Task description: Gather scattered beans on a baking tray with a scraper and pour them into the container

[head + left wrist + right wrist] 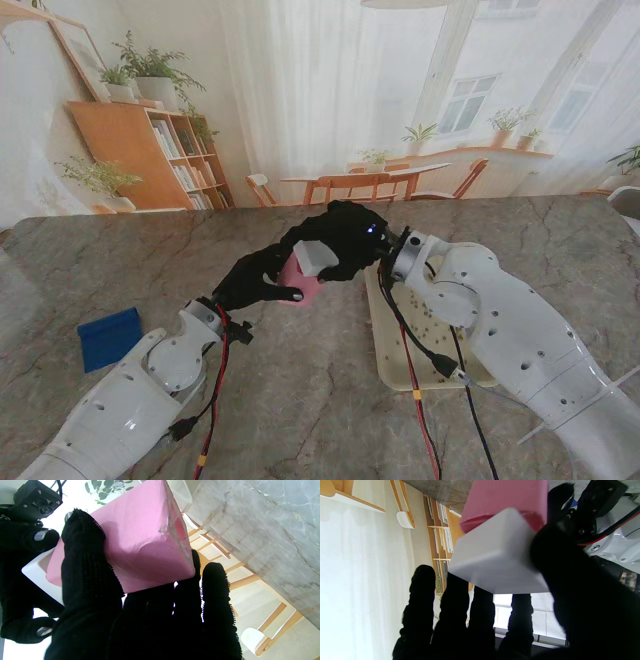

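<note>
Robot hand on the left (250, 283) is seen closed round a pink container (298, 277), which is held raised off the desk (300, 400), just left of the baking tray (392, 372). In the left wrist view the gloved fingers (85, 562) are wrapped against the container's pink wall, with its open mouth turned away from the palm. The right robot hand (345, 240) is closed on a white, block-like piece, taken to be the scraper (316, 257); in the right wrist view the thumb (560, 562) is pressed on one face of it and the other fingers are spread beyond it.

The scraper is held at the container's rim, touching or very nearly touching it, on the side toward the baking tray. Whether any beans are carried on it cannot be told.

The baking tray lies flat on the desk under the right forearm, its long axis running away from the robot, and small dark specks, judged to be beans (425, 325), are scattered over it. It is therefore judged that gathering is not finished. The right robot hand is the nearer one to the tray, so the scraper would have to be brought down and to the right from the container. A blue object (110, 336) lies well left of the tray, near the left elbow.
</note>
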`<move>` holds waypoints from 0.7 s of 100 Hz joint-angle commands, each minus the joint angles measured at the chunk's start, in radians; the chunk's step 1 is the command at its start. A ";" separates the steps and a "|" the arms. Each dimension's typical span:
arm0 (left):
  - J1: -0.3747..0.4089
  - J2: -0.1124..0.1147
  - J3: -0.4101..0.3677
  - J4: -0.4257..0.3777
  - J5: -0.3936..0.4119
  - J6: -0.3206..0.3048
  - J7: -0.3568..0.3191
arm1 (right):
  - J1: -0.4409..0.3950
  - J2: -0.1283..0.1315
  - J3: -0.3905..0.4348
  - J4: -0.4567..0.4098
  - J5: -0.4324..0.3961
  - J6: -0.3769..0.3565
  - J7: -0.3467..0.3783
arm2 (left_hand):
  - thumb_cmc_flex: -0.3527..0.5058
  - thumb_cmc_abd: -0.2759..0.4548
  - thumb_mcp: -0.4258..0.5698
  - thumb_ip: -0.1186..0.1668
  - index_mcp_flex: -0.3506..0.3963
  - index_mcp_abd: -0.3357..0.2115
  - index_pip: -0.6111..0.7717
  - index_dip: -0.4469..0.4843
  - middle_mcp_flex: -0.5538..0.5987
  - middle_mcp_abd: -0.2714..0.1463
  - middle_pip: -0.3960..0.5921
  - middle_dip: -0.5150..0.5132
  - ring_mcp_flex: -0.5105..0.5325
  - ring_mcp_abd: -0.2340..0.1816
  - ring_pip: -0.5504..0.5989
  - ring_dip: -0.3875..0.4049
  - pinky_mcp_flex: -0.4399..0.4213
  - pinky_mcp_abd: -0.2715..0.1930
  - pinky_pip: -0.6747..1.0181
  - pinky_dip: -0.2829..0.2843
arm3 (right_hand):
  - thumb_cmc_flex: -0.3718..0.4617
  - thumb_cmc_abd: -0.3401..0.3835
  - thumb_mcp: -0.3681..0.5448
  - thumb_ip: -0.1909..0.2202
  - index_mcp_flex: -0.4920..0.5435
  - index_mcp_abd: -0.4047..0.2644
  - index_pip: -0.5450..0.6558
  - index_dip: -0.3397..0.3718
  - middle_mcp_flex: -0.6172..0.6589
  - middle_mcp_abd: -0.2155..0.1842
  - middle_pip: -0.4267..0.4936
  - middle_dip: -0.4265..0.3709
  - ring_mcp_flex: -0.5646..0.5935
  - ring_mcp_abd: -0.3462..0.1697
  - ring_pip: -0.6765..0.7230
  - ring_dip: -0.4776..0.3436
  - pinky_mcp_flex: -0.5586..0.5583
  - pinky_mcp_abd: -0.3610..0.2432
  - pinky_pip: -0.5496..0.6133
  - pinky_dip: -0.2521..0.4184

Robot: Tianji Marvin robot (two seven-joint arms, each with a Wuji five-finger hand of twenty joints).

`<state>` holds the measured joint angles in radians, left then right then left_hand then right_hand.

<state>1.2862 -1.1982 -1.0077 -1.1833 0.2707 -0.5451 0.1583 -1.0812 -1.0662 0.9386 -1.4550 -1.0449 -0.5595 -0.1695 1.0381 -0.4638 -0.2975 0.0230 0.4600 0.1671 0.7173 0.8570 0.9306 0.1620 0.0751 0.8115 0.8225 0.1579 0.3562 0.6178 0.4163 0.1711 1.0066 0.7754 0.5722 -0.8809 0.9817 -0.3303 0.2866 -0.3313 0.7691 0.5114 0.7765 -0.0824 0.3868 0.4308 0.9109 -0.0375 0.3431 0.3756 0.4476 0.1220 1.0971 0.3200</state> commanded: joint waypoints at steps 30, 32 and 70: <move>-0.002 0.000 0.003 0.006 -0.007 0.011 -0.005 | -0.029 0.002 0.064 -0.052 0.036 -0.091 0.077 | 0.244 0.216 0.283 -0.074 0.075 -0.168 0.146 0.076 0.124 -0.168 0.132 0.082 0.057 -0.063 0.075 0.019 -0.015 -0.020 0.005 0.009 | -0.366 0.254 0.220 0.207 -0.124 0.287 -0.398 0.021 -0.392 0.160 -0.009 -0.061 -0.461 0.163 0.049 -0.080 -0.360 0.097 -0.068 -0.019; -0.003 0.000 0.003 0.006 -0.007 0.011 -0.005 | -0.032 0.002 0.067 -0.056 0.041 -0.087 0.081 | 0.244 0.217 0.283 -0.074 0.075 -0.168 0.145 0.076 0.124 -0.168 0.132 0.082 0.057 -0.063 0.075 0.019 -0.015 -0.020 0.005 0.009 | -0.392 0.308 0.166 0.208 -0.119 0.302 -0.423 0.039 -0.401 0.173 -0.014 -0.061 -0.474 0.174 0.050 -0.078 -0.372 0.105 -0.069 -0.021; -0.004 -0.001 0.001 0.010 -0.003 0.007 0.000 | -0.087 -0.016 0.045 -0.130 0.134 0.270 0.155 | 0.245 0.217 0.282 -0.074 0.074 -0.168 0.144 0.077 0.122 -0.167 0.133 0.082 0.054 -0.063 0.077 0.020 -0.018 -0.020 0.006 0.009 | -0.444 0.867 -0.615 0.277 -0.028 0.354 -0.462 0.302 -0.276 0.272 0.014 0.217 -0.326 0.143 0.557 0.327 -0.175 0.127 0.125 0.398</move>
<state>1.2832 -1.1976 -1.0083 -1.1766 0.2689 -0.5367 0.1564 -1.1622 -1.0714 0.9923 -1.5768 -0.9470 -0.3017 -0.0483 1.0381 -0.4627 -0.2974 0.0230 0.4598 0.1702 0.7173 0.8585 0.9320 0.1607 0.0750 0.8115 0.8246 0.1558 0.3623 0.6178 0.4160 0.1711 1.0065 0.7754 0.1361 -0.0671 0.4106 -0.0919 0.2699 -0.0074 0.3068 0.7704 0.5021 0.1531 0.3783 0.5841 0.5841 0.1083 0.7827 0.6232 0.2375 0.2408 1.1614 0.6158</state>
